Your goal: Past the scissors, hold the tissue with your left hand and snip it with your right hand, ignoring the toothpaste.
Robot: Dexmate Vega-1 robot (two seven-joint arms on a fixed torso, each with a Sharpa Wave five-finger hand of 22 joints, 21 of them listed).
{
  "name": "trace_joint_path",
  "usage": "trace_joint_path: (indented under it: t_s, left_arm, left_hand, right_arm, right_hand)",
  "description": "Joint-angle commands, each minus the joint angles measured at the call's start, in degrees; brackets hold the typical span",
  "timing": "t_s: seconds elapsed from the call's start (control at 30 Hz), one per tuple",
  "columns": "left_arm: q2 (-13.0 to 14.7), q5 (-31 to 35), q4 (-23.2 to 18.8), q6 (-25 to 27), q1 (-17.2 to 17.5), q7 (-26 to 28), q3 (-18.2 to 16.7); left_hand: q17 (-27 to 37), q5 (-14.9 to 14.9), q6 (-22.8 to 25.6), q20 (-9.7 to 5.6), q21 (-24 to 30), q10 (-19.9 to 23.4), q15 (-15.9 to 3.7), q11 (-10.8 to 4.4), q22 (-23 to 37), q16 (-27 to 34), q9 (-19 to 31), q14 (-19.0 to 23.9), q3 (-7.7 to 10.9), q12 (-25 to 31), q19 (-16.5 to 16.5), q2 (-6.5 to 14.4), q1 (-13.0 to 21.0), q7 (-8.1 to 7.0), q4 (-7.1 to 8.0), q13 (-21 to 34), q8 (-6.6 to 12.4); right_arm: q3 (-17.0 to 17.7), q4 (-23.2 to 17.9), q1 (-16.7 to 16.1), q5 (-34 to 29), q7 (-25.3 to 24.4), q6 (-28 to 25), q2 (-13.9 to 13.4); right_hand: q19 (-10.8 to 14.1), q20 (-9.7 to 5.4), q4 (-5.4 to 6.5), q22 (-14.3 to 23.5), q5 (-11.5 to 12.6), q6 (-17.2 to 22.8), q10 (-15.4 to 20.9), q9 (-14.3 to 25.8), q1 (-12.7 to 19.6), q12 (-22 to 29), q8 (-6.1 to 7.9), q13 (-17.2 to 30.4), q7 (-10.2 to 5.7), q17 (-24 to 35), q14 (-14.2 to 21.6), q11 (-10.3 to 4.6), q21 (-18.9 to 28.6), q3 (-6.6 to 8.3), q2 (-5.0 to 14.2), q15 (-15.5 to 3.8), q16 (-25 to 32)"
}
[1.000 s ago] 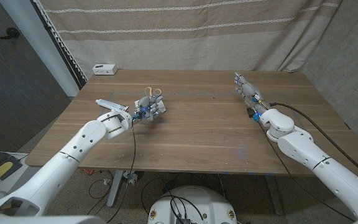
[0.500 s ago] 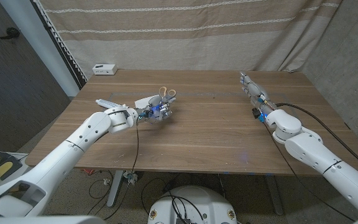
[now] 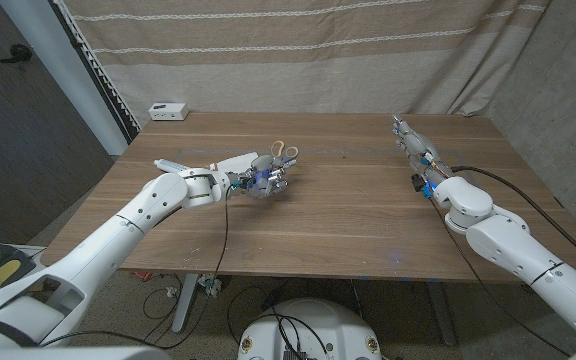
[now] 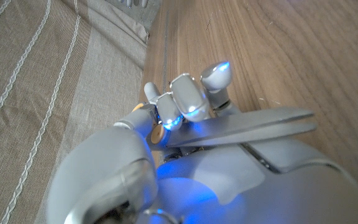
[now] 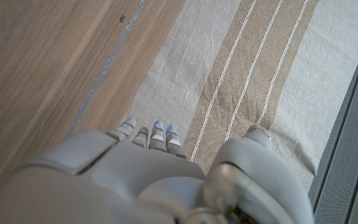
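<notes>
Nearest, on the wooden worktop (image 3: 348, 220), coming in from the near left corner: the left hand (image 3: 260, 180), out over the middle-left of the boards, fingers curled tight round the scissors (image 3: 286, 150). Orange handle loops poking up past the knuckles on the far side. In the left wrist view, fingers (image 4: 188, 99) wrapped over the closed silver blades of the scissors (image 4: 260, 121), blade tips sticking out sideways just above the wood. Just behind the left wrist, a pale flat sheet, seemingly the tissue (image 3: 236, 161), lying on the worktop, partly hidden by the hand; touching the hand or not, cannot tell. Further left, beside the forearm, the toothpaste (image 3: 166, 164), a white tube lying on its side, apart from the scissors. Across on the right side and well apart from all of that: the right hand (image 3: 415, 152), stretched toward the far edge, holding nothing. In the right wrist view, fingers (image 5: 157, 134) out straight and close side by side, tips over the cloth just past where the wood ends. At the far left corner, a small white box (image 3: 169, 110). Beyond the far edge, a striped beige curtain (image 3: 318, 50).
</notes>
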Motion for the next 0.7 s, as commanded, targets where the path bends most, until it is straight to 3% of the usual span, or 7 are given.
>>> trace_joint_path:
  t_s: [0.03,0.1,0.27,0.4,0.7]
  left_arm:
    - [-1.4,2.2,3.1,2.6,-3.9,-5.5,2.8]
    - [-1.5,3.0,4.1,3.1,-4.8,-7.0,3.5]
    - [-1.5,4.5,5.1,4.6,-6.5,-9.9,4.8]
    - [-1.6,5.0,5.4,5.6,-7.0,-11.5,5.2]
    - [-1.8,8.6,6.0,6.3,-9.3,-17.0,7.7]
  left_hand:
    - [0.2,0.2,0.2,-4.34,0.3,0.2,-0.01,-0.08,0.3,0.5,0.0,-0.1,0.29,0.2,0.3,0.6,0.3,0.6,-0.24,0.2,0.25]
    - [0.3,0.2,0.2,-4.35,0.1,0.2,-0.01,-0.08,0.1,0.6,0.0,0.0,0.28,0.2,0.2,0.6,0.4,0.51,-0.26,0.2,0.28]
    - [0.3,0.2,0.1,-4.35,0.2,0.2,-0.01,-0.06,0.1,0.7,0.2,0.0,0.28,0.2,0.3,0.6,0.4,0.77,-0.29,0.2,0.39]
    - [0.1,0.2,0.2,-4.34,0.2,0.1,-0.02,-0.05,0.2,0.5,0.1,-0.2,0.34,0.2,0.2,0.6,0.4,0.9,-0.32,0.2,0.4]
    - [0.2,0.2,1.4,-4.34,0.0,0.3,-0.03,-0.05,-0.1,0.7,0.4,-0.1,0.4,0.2,0.1,0.6,0.5,2.24,-0.43,0.2,1.13]
  right_arm:
    - [1.7,-2.3,-1.9,-0.4,-1.3,-1.3,-1.6]
    - [1.9,-2.6,-2.0,-0.7,-1.6,-1.5,-1.8]
    - [2.2,-2.9,-2.2,-1.3,-1.7,-1.8,-2.3]
    - [2.3,-3.4,-2.2,-1.7,-1.6,-2.4,-2.8]
    - [2.4,-5.4,-2.0,-2.9,-1.2,-4.0,-4.4]
  right_hand:
    - [-0.6,0.15,0.37,0.2,-0.2,1.7,0.2,0.2,-0.7,0.2,0.53,0.2,-0.48,0.3,-2.7,0.22,0.1,-0.28,0.0,0.05,0.2]
    - [-0.6,0.15,0.43,0.2,-0.3,2.3,0.3,0.2,-0.7,0.2,0.74,0.3,-0.92,0.3,-2.7,0.3,0.2,-0.31,0.03,0.03,0.3]
    - [-0.6,0.11,0.38,0.2,-0.5,5.2,0.8,0.3,-0.5,0.4,1.68,0.3,0.58,0.3,-2.7,0.61,0.3,-0.19,0.25,0.03,0.3]
    - [-0.6,0.09,0.31,0.2,-0.6,6.0,1.1,0.3,-0.3,0.5,1.82,0.3,-0.6,0.2,-2.8,0.77,0.4,-0.13,0.32,-0.05,0.3]
    - [-0.5,-0.09,0.03,0.2,-0.6,6.5,1.0,0.3,0.4,0.5,1.97,0.3,-0.82,0.2,-2.8,0.54,0.5,0.17,0.56,-0.15,0.4]
